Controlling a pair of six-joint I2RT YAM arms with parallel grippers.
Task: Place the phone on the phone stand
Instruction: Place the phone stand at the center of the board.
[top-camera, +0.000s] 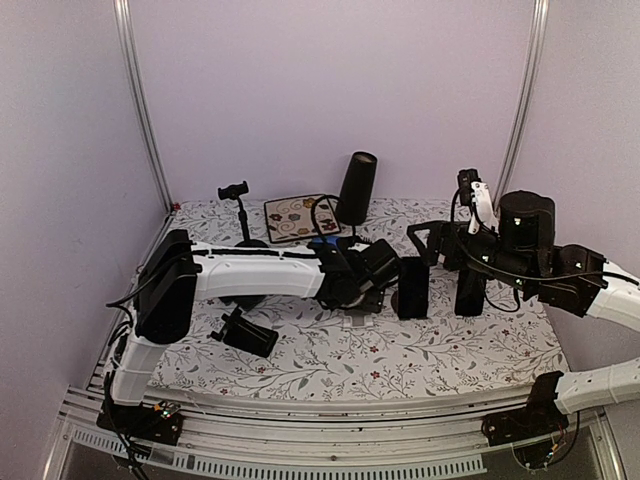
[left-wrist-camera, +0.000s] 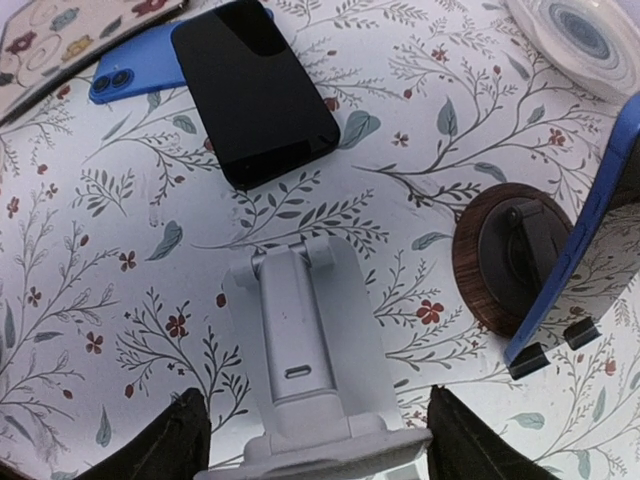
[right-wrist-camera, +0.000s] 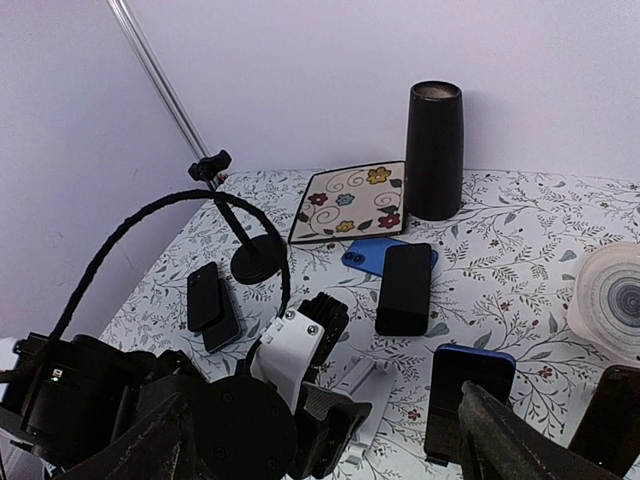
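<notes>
A white phone stand (left-wrist-camera: 305, 350) lies tipped on the flowered tablecloth between my left gripper's (left-wrist-camera: 320, 425) fingers (left-wrist-camera: 180, 445), which are opening. It also shows in the right wrist view (right-wrist-camera: 385, 390). A black phone (left-wrist-camera: 255, 90) lies flat beyond it, partly over a blue phone (left-wrist-camera: 135, 70). To the right a blue-cased phone (left-wrist-camera: 590, 220) leans on a round wooden-based stand (left-wrist-camera: 500, 265). My right gripper (right-wrist-camera: 330, 445) is wide open and empty, to the right of the left gripper (top-camera: 372, 285). In the top view my right gripper (top-camera: 445, 262) is at the right.
A patterned tile (top-camera: 300, 215), a black cylinder (top-camera: 355, 188) and a flexible clamp stand (top-camera: 240, 205) stand at the back. Two black phones (top-camera: 250, 335) lie at the front left. A white round container (right-wrist-camera: 610, 300) sits at the right.
</notes>
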